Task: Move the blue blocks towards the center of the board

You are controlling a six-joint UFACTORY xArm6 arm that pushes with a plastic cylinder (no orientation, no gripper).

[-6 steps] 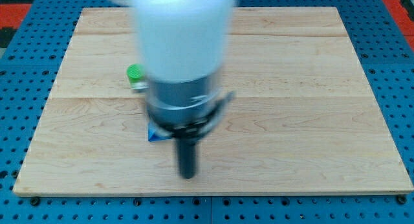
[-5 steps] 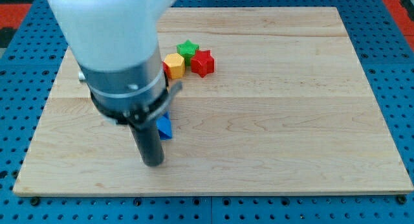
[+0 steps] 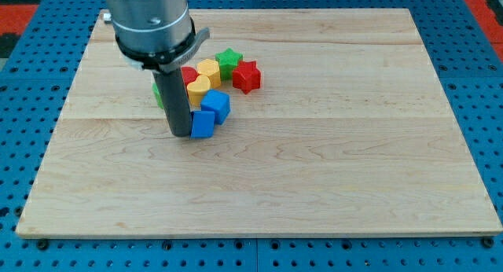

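Two blue blocks, a lower blue block [image 3: 203,124] and a blue cube [image 3: 216,105], sit touching just right of my tip [image 3: 181,134], left of the table's [image 3: 354,178] centre. Beyond them cluster two yellow blocks [image 3: 209,71] [image 3: 198,89], a green star [image 3: 229,59] and a red star [image 3: 246,75]. The rod-shaped end effector grips nothing.

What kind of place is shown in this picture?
Probably a robotics lab bench: a wooden board lies on a blue perforated table, and my tip touches the view's left side of two blue blocks.
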